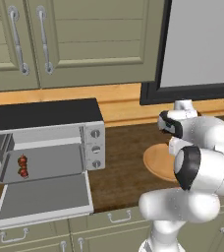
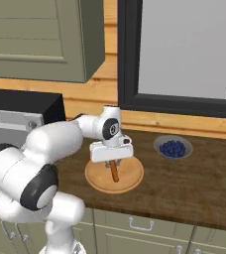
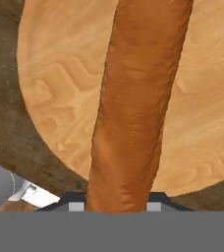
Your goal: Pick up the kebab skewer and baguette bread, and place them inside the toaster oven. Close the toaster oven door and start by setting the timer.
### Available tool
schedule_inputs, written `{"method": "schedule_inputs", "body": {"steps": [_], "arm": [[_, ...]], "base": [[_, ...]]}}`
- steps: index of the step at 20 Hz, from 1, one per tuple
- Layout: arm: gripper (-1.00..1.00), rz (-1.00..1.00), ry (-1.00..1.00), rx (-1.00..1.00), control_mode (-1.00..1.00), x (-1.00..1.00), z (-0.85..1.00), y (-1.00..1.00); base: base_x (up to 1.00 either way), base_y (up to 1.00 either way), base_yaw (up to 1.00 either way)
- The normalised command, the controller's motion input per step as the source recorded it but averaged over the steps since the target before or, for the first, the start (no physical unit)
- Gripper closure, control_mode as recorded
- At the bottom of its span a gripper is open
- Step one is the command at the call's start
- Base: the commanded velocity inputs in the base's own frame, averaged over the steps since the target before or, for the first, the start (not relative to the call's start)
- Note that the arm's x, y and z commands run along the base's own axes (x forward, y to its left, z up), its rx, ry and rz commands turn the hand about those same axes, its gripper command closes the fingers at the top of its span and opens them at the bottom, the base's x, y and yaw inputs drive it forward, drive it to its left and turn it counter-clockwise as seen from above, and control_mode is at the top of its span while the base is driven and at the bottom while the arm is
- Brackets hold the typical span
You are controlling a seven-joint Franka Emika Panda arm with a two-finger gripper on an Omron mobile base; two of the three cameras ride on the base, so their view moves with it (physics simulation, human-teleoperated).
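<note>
The baguette bread (image 3: 138,98) is a long orange-brown loaf lying on a round wooden board (image 3: 60,88). My gripper (image 2: 111,161) points straight down over the board (image 2: 130,181), and its fingers are shut on the baguette bread (image 2: 114,171). To the left, the toaster oven (image 1: 45,115) stands on the counter with its door (image 1: 42,197) folded down flat. The kebab skewer (image 1: 23,166), with dark red chunks, lies inside on the left of the oven tray.
A small bowl of blueberries (image 2: 173,147) sits on the counter to the right of the board. Three knobs (image 1: 95,148) run down the oven's right panel. A dark-framed window rises behind the counter, with cabinets above the oven.
</note>
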Motion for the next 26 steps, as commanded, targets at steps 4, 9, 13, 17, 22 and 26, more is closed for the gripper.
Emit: {"method": "schedule_inputs", "body": {"steps": [4,9,13,17,22,26], "arm": [[1.00,0.35,0.00,0.00,-1.00,-1.00,0.87,0.86],[1.00,0.28,0.00,0.00,-1.00,-0.85,0.81,1.00],[1.00,0.17,0.01,0.00,-1.00,-0.63,0.71,1.00],[1.00,0.09,0.01,-0.01,-1.00,-0.48,0.48,1.00],[1.00,0.09,0.00,-0.02,-1.00,-0.07,0.40,1.00],[1.00,0.16,0.00,-0.02,-1.00,0.11,0.29,1.00]], "base": [[0.00,0.00,0.00],[0.00,0.00,0.00],[0.00,0.00,0.00],[0.00,0.00,0.00],[0.00,0.00,0.00],[0.00,0.00,0.00]]}}
